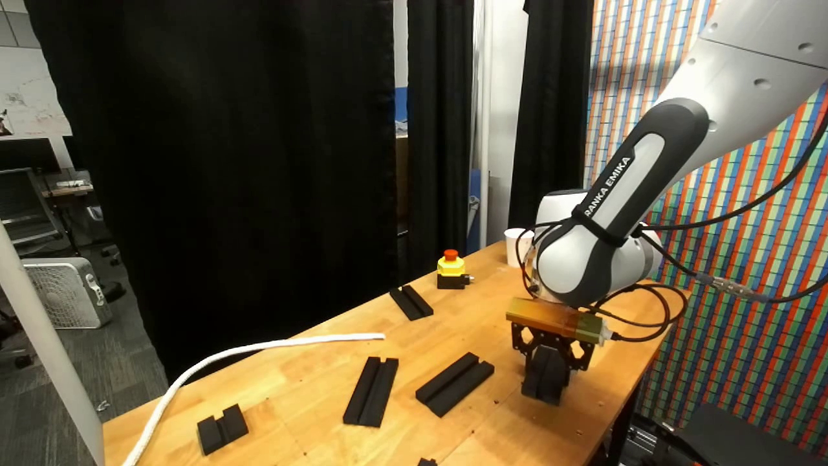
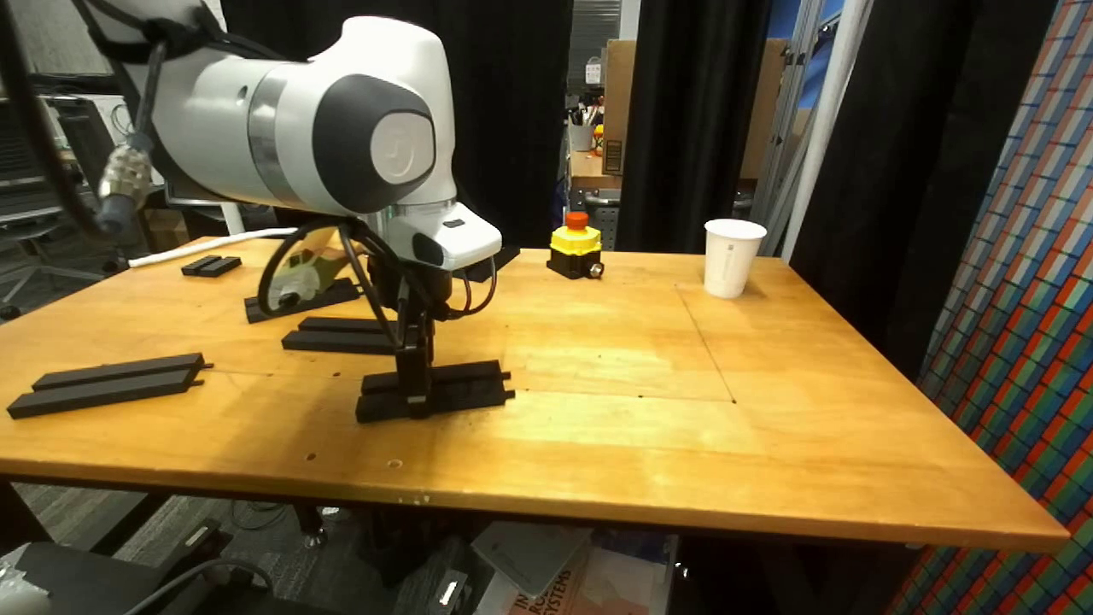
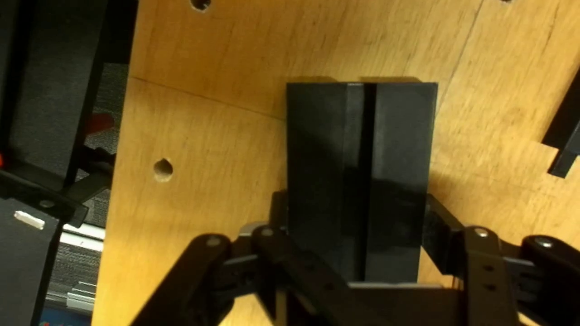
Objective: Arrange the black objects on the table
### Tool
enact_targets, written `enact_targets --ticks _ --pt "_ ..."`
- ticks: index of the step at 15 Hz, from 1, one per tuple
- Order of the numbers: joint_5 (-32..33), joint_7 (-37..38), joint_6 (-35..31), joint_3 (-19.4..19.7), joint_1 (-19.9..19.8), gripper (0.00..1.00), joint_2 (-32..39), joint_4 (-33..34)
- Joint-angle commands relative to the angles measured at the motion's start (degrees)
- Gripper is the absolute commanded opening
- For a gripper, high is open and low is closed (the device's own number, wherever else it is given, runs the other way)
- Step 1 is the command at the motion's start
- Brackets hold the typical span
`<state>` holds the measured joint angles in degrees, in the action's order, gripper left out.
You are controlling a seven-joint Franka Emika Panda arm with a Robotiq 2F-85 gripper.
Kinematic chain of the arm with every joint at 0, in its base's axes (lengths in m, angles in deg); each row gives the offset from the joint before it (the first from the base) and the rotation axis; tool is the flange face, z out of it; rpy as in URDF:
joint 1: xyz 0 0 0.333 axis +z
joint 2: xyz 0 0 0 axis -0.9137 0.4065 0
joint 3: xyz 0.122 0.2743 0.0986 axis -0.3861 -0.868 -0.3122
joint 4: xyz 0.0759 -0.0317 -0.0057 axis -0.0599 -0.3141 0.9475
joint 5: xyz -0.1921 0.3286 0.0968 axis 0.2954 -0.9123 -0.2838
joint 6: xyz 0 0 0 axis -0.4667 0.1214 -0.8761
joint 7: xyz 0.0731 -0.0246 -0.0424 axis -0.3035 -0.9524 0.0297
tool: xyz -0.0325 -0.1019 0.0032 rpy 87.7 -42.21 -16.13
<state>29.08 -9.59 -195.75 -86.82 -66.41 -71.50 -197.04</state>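
My gripper (image 3: 356, 217) is shut on a grooved black bar (image 3: 401, 136), with a finger against each long side. This bar also shows in both exterior views (image 1: 542, 385) (image 2: 470, 386), low at the wooden table (image 2: 683, 444); I cannot tell whether it touches the surface. Other black pieces lie apart on the table: two long bars (image 1: 371, 391) (image 1: 455, 383), a bar near the back edge (image 1: 411, 302) and a short block (image 1: 222, 428). Another bar (image 2: 111, 384) lies near the front edge; the end of one of the two long bars shows in the wrist view (image 3: 572, 131).
A red-and-yellow button box (image 2: 575, 246) stands near the back edge. A white cup (image 2: 733, 258) stands at the back corner. A white cable (image 1: 213, 357) runs along the back edge. The table's front edge (image 2: 598, 506) is close to the gripper. Cables (image 1: 647, 336) hang from the wrist.
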Motion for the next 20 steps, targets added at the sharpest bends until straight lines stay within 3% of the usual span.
enact_targets --ticks 1,9,20 --pt "2.0 1.1 -0.8 0.7 0.0 0.45 -0.8 1.0" --pt "2.5 2.1 -1.8 2.2 -0.5 0.45 2.8 6.8" --pt "1.9 13.3 -6.7 4.4 2.2 0.45 9.6 11.7"
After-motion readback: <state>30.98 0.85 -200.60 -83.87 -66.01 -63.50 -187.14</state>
